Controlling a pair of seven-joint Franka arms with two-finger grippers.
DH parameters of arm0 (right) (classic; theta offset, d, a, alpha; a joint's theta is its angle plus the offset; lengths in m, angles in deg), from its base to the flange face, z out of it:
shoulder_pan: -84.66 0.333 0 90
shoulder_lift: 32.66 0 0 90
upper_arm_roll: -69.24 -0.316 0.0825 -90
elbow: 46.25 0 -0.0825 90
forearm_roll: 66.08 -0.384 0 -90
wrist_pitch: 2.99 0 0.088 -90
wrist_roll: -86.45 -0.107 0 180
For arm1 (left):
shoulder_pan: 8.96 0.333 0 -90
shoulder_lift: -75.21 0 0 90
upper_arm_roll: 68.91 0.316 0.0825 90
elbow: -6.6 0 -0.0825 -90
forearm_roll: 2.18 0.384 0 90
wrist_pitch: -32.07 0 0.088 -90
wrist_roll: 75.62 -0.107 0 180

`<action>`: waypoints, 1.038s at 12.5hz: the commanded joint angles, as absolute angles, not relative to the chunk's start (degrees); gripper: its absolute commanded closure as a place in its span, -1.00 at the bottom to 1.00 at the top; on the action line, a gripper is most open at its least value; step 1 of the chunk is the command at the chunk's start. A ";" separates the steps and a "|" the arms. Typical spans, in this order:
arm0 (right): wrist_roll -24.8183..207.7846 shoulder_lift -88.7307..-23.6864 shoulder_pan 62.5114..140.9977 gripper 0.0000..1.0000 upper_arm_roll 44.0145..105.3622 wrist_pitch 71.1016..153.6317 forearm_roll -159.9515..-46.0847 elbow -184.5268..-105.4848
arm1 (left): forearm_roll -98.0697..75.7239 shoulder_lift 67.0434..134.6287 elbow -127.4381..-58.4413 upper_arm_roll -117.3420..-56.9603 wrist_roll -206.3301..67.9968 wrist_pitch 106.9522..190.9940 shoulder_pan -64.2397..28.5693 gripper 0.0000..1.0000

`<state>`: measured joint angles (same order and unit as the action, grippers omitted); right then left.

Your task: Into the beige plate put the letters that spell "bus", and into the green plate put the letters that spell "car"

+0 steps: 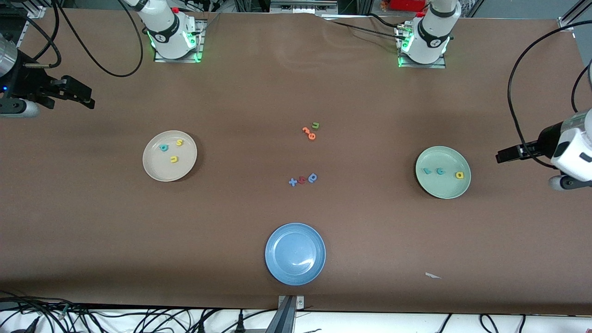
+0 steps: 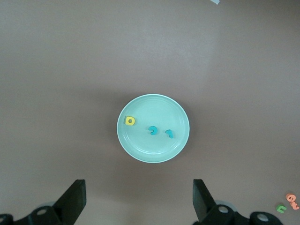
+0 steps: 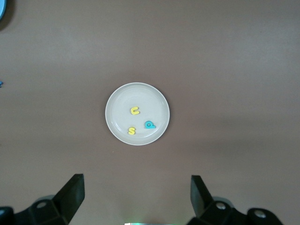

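The beige plate lies toward the right arm's end and holds a teal b, a yellow s and a yellow u. In the green plate, toward the left arm's end, lie a teal r, a teal c and a yellow a. My left gripper hangs open and empty beside the green plate. My right gripper is open and empty, high beside the beige plate.
Mid-table lie orange pieces with a green u. Nearer the camera sit a blue x, a red piece and a blue rounded letter. A blue plate lies near the front edge, a paper scrap beside it.
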<state>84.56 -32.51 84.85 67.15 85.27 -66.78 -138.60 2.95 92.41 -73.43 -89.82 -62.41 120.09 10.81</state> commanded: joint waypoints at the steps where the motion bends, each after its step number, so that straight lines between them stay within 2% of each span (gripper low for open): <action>1: 84.69 -33.27 85.09 -1.00 67.91 87.79 -67.14 -138.62 | 1.42 90.77 -74.35 -89.92 -64.01 119.61 11.26 -0.99; 4: 84.52 -33.44 85.62 -1.00 68.18 88.06 -67.14 -138.89 | 1.34 90.42 -74.00 -89.31 -67.00 119.96 9.86 -0.99; 10: 84.08 -32.31 85.89 -1.00 68.71 90.79 -67.23 -140.99 | -3.06 88.58 -74.43 -74.03 -69.37 120.05 -3.31 -0.98; 13: 83.99 -31.87 85.97 -1.00 70.19 92.53 -67.40 -142.57 | -3.15 86.91 -76.71 -73.40 -69.64 120.23 -4.30 -0.95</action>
